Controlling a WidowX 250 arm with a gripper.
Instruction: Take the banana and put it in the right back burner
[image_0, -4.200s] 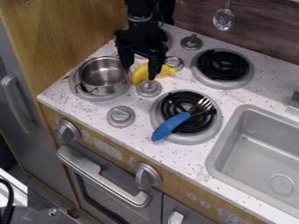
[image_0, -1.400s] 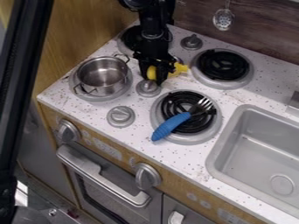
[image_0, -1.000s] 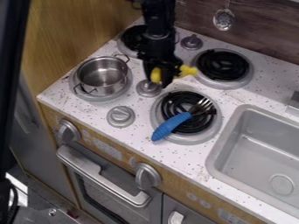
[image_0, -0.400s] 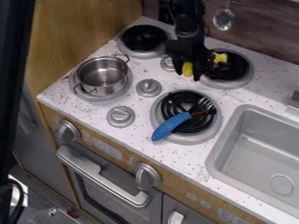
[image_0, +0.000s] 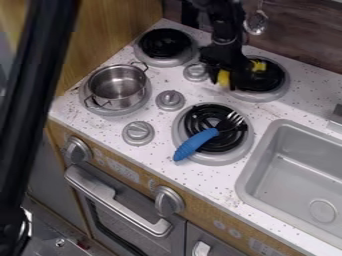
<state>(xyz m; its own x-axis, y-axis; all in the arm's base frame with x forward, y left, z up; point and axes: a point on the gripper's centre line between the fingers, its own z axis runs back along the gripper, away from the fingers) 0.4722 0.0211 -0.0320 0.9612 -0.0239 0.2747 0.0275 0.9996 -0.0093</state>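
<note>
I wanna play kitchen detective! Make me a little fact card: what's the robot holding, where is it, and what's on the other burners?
Robot gripper: black
Holding: yellow banana
Where: at the left side of the right back burner
Left front burner: silver pot with two handles
Right front burner: fork with a blue handle, lying across it
Left back burner: black coil, grey rim
Beside the burners: grey sink

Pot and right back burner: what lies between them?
In the camera view, two grey knobs stand on the counter between the pot and right back burner; the hand holds the banana near that burner.
</note>
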